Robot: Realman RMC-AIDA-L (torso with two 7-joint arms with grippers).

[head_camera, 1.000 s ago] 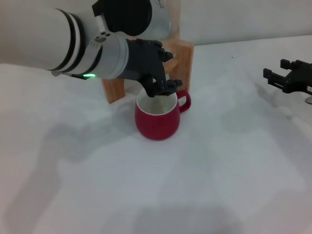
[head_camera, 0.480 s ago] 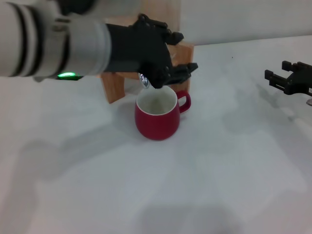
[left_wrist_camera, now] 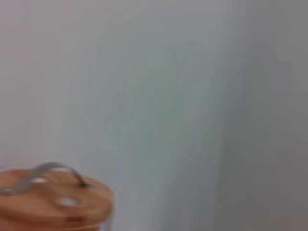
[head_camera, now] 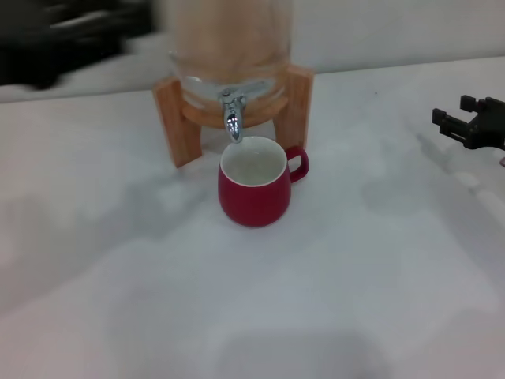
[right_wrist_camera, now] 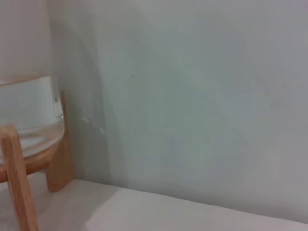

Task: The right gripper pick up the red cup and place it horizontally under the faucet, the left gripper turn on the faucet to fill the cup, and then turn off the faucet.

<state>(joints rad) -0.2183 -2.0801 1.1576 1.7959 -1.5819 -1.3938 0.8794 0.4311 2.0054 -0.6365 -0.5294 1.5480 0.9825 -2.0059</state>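
Table point(head_camera: 331, 300) first: a pale surface carrying everything, with the glass jar point(head_camera: 229, 47) on its wooden stand point(head_camera: 175, 126) set toward the far edge, left of the middle. That stand lifts the jar so the faucet point(head_camera: 233, 118) hangs between the two front legs with room beneath it, which is why the red cup point(head_camera: 254, 189) sits where it does: upright, just in front of the stand, its white mouth directly below the chrome spout and its handle turned toward the table's right edge. No stream of water shows at the spout, and how full the cup is I cannot tell. By that placement the cup's part looks done, and whether the tap has been closed cannot be read from the lever. The left hand point(head_camera: 47, 43) is a dark blur near the table's far left corner, well apart from the faucet; its fingers cannot be made out. The right hand point(head_camera: 465, 126) rests by the right edge, well apart from the cup, fingers parted and holding nothing. Only the left wrist view shows the jar's wooden lid point(left_wrist_camera: 50, 199) with its metal loop; only the right wrist view shows the clear liquid in the jar from the side.
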